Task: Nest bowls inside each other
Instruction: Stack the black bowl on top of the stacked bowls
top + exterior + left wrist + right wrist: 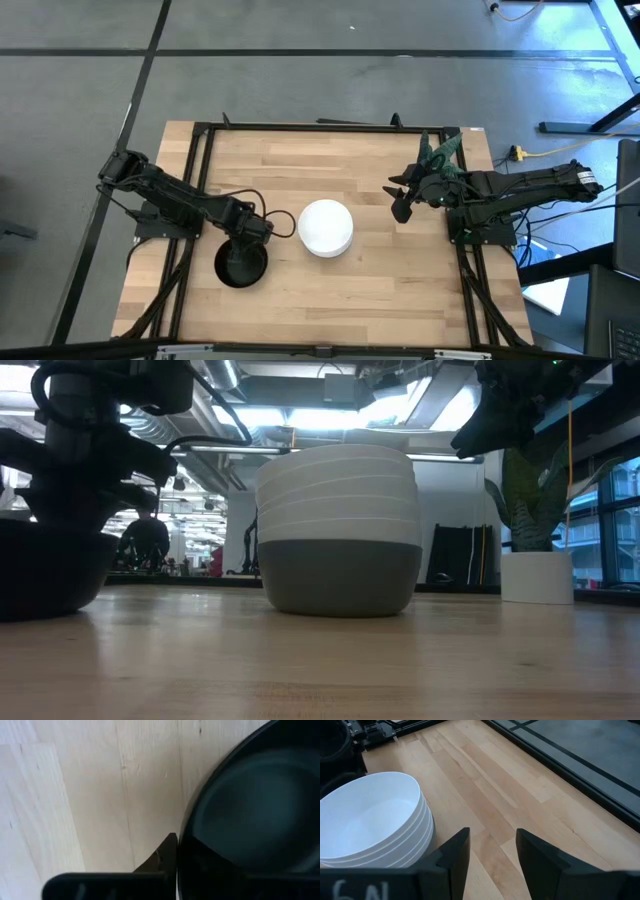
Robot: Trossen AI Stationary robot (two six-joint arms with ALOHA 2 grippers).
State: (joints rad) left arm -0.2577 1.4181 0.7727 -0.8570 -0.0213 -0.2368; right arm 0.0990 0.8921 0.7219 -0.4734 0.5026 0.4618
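Observation:
A black bowl (240, 265) stands on the table at the near left, with my left gripper (256, 234) over its far rim, pointing down and shut on it. In the low view this bowl (45, 575) shows at the left edge. A stack of white bowls nested in a dark grey bowl (325, 228) rests on its base at the table's middle, and the low view shows the same stack (340, 530). My right gripper (401, 203) hangs open above the table to the right of the stack, holding nothing. My left gripper holds the black bowl by its rim (186, 827). One finger (165, 855) is outside the wall; the other, inside the bowl, is dark against it. The fingers come from above, pointing down. The bowl sits upright with its base on the table.
A small white pot with a green plant (440, 155) stands at the far right, close behind my right arm. A black frame (330, 125) runs along the table's edges. Bare wood lies near the front edge (360, 300).

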